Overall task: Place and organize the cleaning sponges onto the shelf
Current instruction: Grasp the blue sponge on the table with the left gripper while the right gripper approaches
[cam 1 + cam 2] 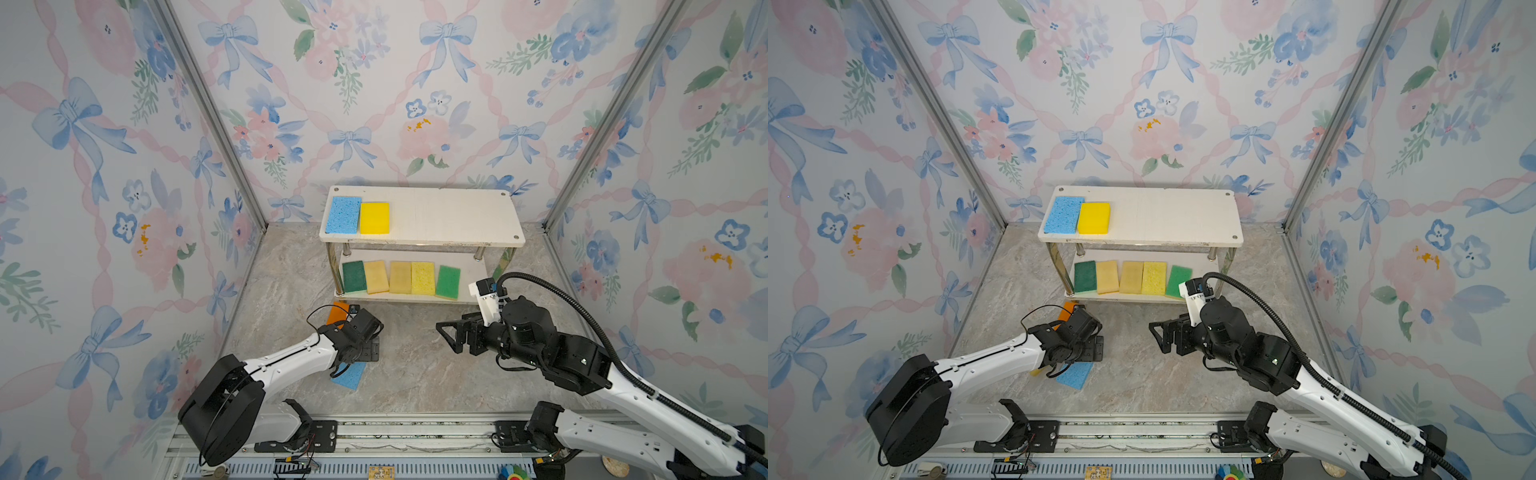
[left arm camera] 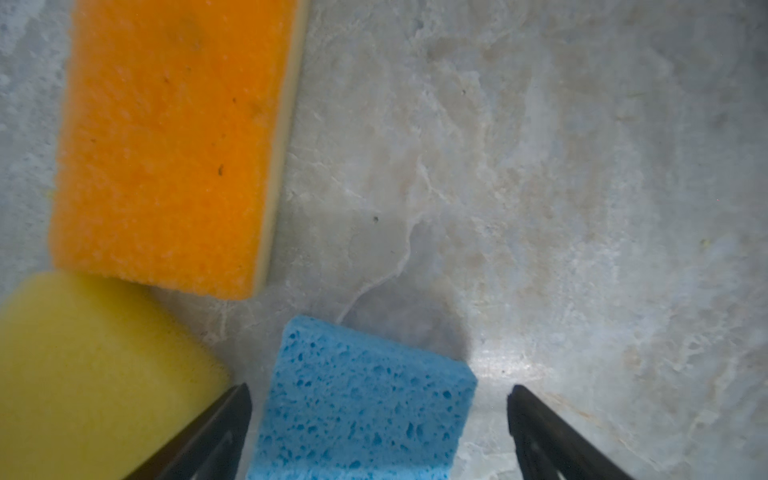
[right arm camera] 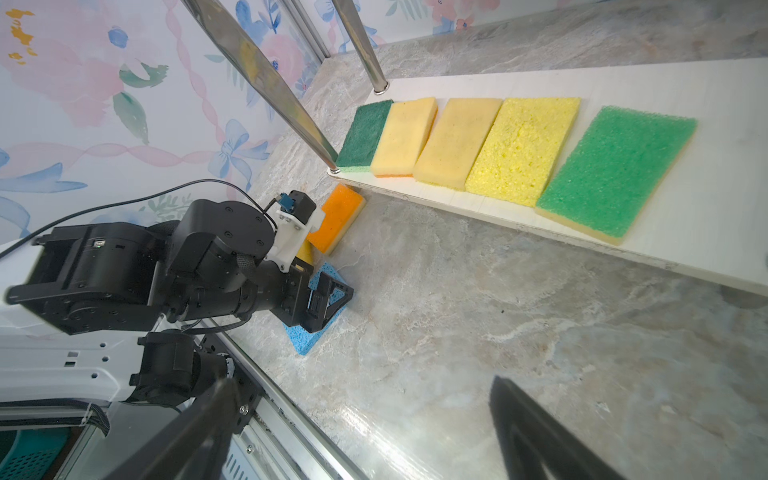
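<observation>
The white two-tier shelf (image 1: 457, 216) stands far centre. A blue sponge (image 1: 343, 215) and a bright yellow sponge (image 1: 374, 217) lie at its top board's left end. Five sponges (image 1: 400, 277), green, tan and yellow, line the lower board. An orange sponge (image 2: 166, 145), a pale yellow sponge (image 2: 83, 374) and a second blue sponge (image 2: 361, 395) lie near left on the surface (image 1: 415, 365).

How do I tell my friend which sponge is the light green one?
Find the white shelf by the back wall. On its lower board five sponges lie in a row; the light green sponge is at the right end in both top views. The dark green sponge is far left.
</observation>
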`<state>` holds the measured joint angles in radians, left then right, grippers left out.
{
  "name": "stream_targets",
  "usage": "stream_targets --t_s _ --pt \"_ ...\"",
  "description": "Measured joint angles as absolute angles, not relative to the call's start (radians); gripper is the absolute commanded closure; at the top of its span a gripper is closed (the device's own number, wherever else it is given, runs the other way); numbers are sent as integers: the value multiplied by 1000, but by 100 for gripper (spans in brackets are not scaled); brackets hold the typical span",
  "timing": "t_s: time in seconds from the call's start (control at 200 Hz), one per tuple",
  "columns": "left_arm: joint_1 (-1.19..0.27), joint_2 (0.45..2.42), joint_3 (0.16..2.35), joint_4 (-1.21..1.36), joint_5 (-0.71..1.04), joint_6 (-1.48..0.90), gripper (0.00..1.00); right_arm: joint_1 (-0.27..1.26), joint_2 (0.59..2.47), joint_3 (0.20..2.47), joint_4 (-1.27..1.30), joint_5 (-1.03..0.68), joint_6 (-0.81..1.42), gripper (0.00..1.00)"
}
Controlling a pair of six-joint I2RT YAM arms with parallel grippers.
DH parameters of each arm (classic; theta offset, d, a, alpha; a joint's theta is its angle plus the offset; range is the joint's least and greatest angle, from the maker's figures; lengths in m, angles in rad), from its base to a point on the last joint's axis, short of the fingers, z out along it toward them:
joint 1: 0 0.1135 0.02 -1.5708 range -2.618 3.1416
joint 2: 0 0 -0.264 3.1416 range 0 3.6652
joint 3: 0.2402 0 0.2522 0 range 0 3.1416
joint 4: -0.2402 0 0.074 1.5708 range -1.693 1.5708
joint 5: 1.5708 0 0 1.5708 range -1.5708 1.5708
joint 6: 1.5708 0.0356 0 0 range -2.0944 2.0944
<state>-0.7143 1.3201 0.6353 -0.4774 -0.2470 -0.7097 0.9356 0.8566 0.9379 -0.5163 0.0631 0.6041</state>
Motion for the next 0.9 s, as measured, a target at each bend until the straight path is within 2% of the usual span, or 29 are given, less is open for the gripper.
stream_targets --t_s 0.305,0.39,0.48,0.525,0.71,0.805,0.895 --pt "-714 1383 641 -477 -255 -673 3 936 890 938 -508 52 611 3" --pt "-714 1398 653 -476 -250 -663 9 936 891 938 -503 52 611 3" --pt "-719 1409 661 -469 -240 -654 25 936 891 938 -503 53 611 3" --pt "-720 1412 662 -463 -238 -652 28 936 891 938 -503 53 611 3" --pt "-721 1416 663 -458 -226 -646 28 936 890 941 -503 53 615 3" --pt "-721 1421 665 -458 -223 -640 8 936 890 941 -503 53 627 3" --pt "-721 1434 675 -450 -223 -640 6 936 888 941 -503 53 633 3"
